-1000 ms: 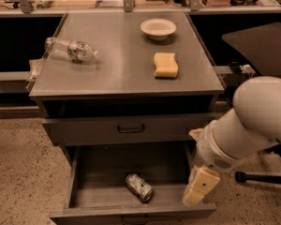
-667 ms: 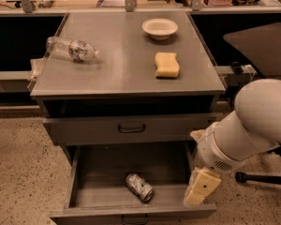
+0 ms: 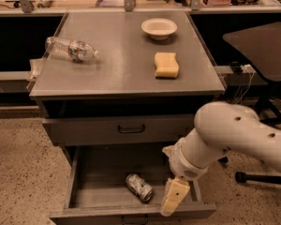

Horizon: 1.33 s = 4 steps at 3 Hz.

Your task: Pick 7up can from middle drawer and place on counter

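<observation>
The 7up can (image 3: 139,187) lies on its side on the floor of the open middle drawer (image 3: 86,191), near the drawer's front centre. The grey counter (image 3: 126,71) spans the cabinet top above it. My gripper (image 3: 174,197) hangs from the white arm at the drawer's front right, pointing down, just right of the can and apart from it. It holds nothing that I can see.
On the counter lie a clear plastic bottle (image 3: 70,48) at the left, a white bowl (image 3: 158,28) at the back and a yellow sponge (image 3: 166,64). A closed drawer front with a black loop handle (image 3: 131,128) sits above the open drawer. A dark chair (image 3: 262,55) stands at the right.
The arm and gripper have moved down and to the left, towards the can. The can has not moved.
</observation>
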Available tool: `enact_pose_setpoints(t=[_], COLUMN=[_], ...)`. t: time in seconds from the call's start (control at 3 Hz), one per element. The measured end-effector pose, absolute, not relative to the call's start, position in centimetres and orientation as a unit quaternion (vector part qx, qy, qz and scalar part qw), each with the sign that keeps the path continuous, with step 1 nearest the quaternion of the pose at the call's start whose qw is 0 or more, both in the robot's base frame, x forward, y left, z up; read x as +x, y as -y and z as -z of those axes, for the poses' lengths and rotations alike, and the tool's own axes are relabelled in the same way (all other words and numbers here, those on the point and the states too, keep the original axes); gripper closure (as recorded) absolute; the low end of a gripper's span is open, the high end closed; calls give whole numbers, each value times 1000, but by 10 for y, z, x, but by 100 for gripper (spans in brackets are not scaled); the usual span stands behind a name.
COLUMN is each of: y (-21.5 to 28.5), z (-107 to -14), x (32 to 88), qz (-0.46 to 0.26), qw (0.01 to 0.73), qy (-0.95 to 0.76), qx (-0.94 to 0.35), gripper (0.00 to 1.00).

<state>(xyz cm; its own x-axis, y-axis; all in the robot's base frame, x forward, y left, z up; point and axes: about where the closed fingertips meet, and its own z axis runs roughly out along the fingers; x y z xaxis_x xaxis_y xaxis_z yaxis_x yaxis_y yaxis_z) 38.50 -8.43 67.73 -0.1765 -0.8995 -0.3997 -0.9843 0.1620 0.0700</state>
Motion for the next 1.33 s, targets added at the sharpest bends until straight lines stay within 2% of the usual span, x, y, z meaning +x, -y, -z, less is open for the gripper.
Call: enact_pose_setpoints(t=[0.33, 0.67, 1.33], y=[42, 26, 25], z=[-582, -537, -527], x=[382, 380, 394], qz=[-165, -166, -156], qw=[114, 104, 112], qy=[-749, -758, -768], qx=[-632, -622, -611], gripper=[0, 0, 0])
